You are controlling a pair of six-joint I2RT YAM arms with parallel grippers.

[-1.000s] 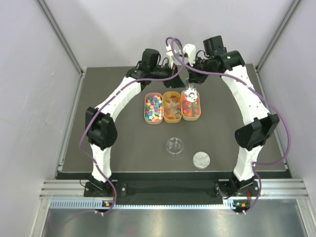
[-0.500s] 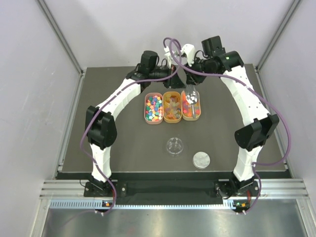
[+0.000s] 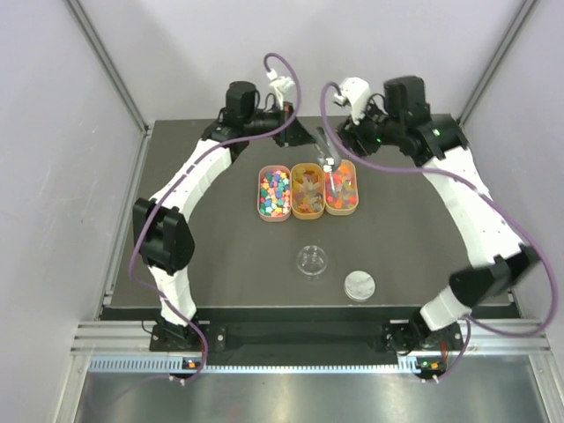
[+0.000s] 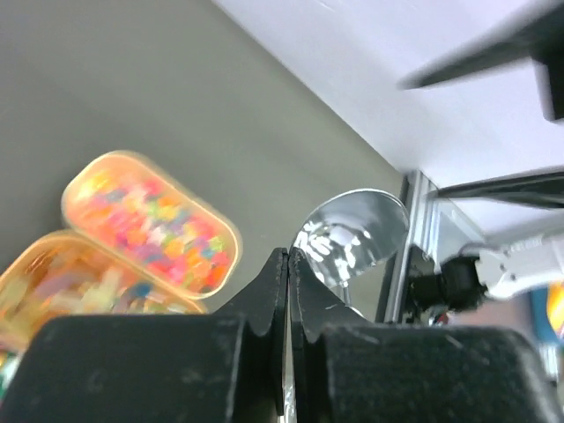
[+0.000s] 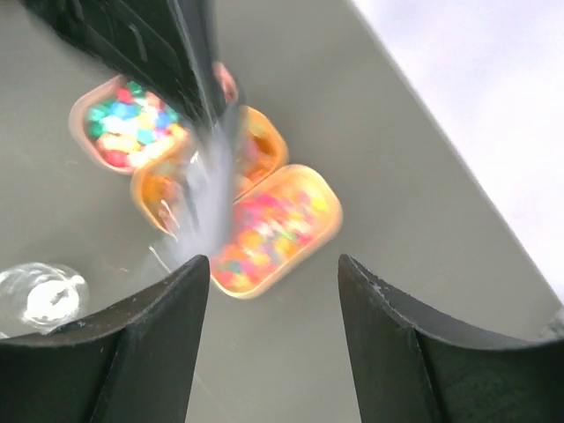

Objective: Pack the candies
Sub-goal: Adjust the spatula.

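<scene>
The candies fill three orange trays: multicoloured stars (image 3: 275, 194), pale yellow-orange gummies (image 3: 307, 192) and red-orange pieces (image 3: 341, 189). My left gripper (image 3: 298, 134) (image 4: 289, 256) is shut on the bowl end of a silver spoon (image 3: 324, 148). The spoon's bowl (image 4: 352, 231) juts past the fingertips, above the far end of the trays. My right gripper (image 3: 345, 134) (image 5: 273, 260) hangs open above the red-orange candies (image 5: 273, 227), holding nothing. The spoon (image 5: 210, 181) shows as a blur just left of its fingers.
A small round clear jar (image 3: 312, 260) (image 5: 40, 295) stands open near the table's middle. Its silver lid (image 3: 359, 284) lies to the jar's right. Grey walls and metal rails close in the dark table (image 3: 203, 256) on three sides.
My right gripper has opened, let go of the spoon and drawn back to the right. The left arm swung left, and the spoon's bowl rose off the right tray.
</scene>
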